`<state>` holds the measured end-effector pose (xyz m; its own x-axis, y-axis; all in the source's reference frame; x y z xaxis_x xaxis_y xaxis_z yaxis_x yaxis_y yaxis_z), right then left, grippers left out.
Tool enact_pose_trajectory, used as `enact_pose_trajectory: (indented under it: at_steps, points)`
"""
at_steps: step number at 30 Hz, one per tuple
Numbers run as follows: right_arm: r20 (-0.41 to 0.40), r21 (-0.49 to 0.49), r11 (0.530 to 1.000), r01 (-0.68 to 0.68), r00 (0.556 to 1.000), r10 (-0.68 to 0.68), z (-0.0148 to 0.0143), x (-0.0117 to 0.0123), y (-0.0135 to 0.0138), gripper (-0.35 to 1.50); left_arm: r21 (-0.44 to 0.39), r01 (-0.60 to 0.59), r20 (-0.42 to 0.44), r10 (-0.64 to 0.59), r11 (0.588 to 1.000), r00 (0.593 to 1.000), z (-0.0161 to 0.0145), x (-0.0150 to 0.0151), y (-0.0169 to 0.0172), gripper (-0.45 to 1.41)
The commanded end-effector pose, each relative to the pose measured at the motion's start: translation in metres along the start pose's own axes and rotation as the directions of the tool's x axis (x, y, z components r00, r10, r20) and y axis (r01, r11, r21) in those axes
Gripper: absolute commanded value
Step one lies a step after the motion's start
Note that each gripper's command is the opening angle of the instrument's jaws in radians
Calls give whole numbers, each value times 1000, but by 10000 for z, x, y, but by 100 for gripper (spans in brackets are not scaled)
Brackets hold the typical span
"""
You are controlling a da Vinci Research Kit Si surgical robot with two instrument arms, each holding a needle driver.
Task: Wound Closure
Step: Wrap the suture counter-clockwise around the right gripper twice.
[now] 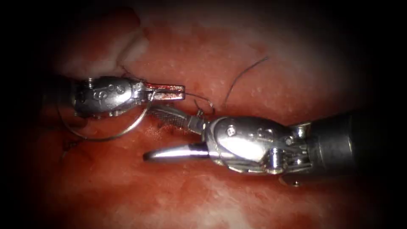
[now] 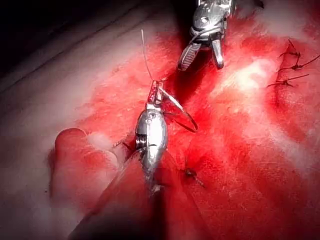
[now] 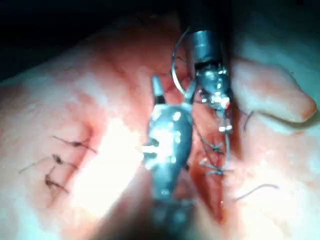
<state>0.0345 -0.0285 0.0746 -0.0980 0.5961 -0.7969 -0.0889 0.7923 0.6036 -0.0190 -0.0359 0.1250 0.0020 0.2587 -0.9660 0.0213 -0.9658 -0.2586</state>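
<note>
Steel needle [image 1: 127, 129]: curved, clamped near one end in the left tool's jaws; its arc sweeps down and back under that tool's body, lying over the tissue surface; whether its far tip touches or enters the tissue cannot be told
Left tool [image 1: 169, 92]: comes in from the endoscope view's left, jaws pressed together on the needle, jaw faces smeared with red fluid; in the left wrist view [image 2: 157, 92] the needle curves off to one side of the clamped tips
Right tool [image 1: 154, 133]: comes in from the endoscope view's right, jaws spread wide apart, holding nothing; upper jaw shows its ridged face and points toward the left tool's tips, lower jaw lies smooth and shiny below it; seen open in the left wrist view too [image 2: 202, 57]
Thread [image 1: 241, 76]: dark, thin, one loose length rises up and to the right over the tissue; another strand runs from the left tool's tips toward a small knot just above the right tool's wrist
Tissue [image 1: 203, 46]: pale pink to red, wet
Cut [image 1: 237, 108]: dark line running across between the two tools, partly hidden by the right tool
Red fluid [image 1: 106, 169]: spread over the tissue around and below both tools
Finished stitches [image 2: 290, 67]: a short row of dark knots with cut ends, well apart from both tools; also seen in the right wrist view [image 3: 60, 162]
</note>
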Motion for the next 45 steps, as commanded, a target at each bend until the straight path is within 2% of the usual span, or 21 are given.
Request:
enact_pose_trajectory:
  at_steps: [1,7,10,17,21,25,35,45]
  points:
    - [-6,-8,1000,4,1000,-4,2,-3,0,79,-3,0,-2,0,1000,1000,5,-5,1,-45]
    - [-40,-83,997,3,999,-7,-16,2,15,66,-18,0,-7,0,1000,1000,5,-2,22,-45]
    - [-47,-160,987,5,999,-13,-29,2,29,63,-29,3,-5,-3,1000,1000,6,4,37,-45]
    - [-41,-287,957,24,998,-38,-36,-10,47,56,-66,7,7,-7,998,1000,18,27,69,-45]
    - [-15,-327,944,37,999,-45,-32,-17,51,54,-91,2,6,-2,996,1000,26,40,87,-45]
    - [48,-357,932,55,998,-41,-29,-23,51,54,-106,-2,15,3,994,1000,31,52,98,-45]
    - [220,-333,927,172,970,-101,-22,-45,46,54,-110,-24,-9,23,994,1000,40,100,85,-45]
    - [308,-229,955,190,945,-114,-11,-67,33,58,-75,-49,-16,48,996,999,38,141,40,-45]
